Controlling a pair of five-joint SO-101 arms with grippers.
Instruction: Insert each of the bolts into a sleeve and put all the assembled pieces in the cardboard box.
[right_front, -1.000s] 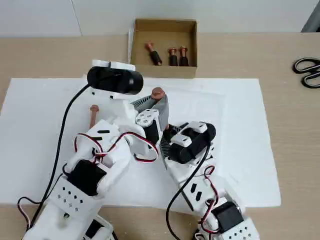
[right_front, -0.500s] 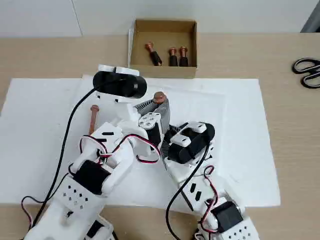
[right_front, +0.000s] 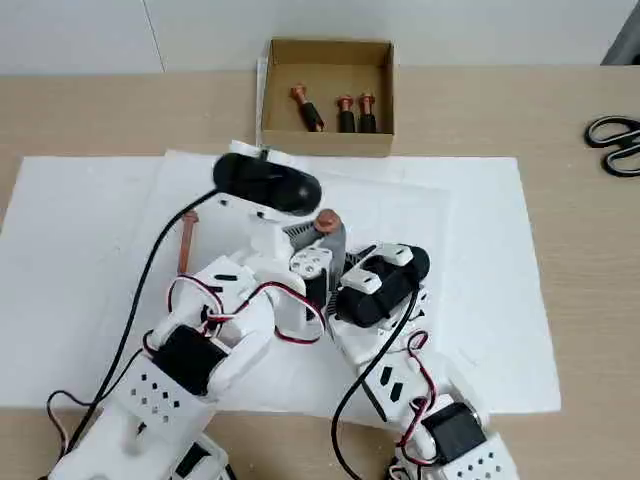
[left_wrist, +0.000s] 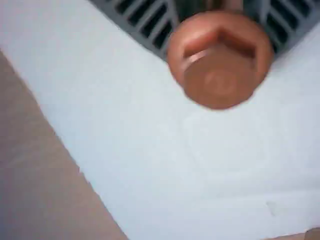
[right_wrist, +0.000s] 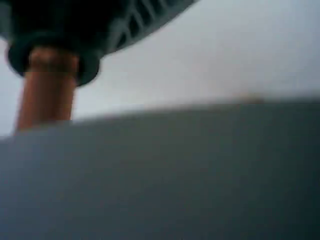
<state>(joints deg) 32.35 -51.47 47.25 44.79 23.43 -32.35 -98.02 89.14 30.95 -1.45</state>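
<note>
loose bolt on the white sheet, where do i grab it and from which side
Take the loose bolt at mid-shank, from straight above, jaws closing across it. It lies flat on the white sheet, its head toward the cardboard box, so the slim shank is likely the easiest part to pinch.

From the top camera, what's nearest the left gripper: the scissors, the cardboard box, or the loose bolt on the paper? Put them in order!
1. Cardboard box, straight beyond the left gripper.
2. Loose bolt, on the paper, off to its left.
3. Scissors, at the table's right edge.
</note>
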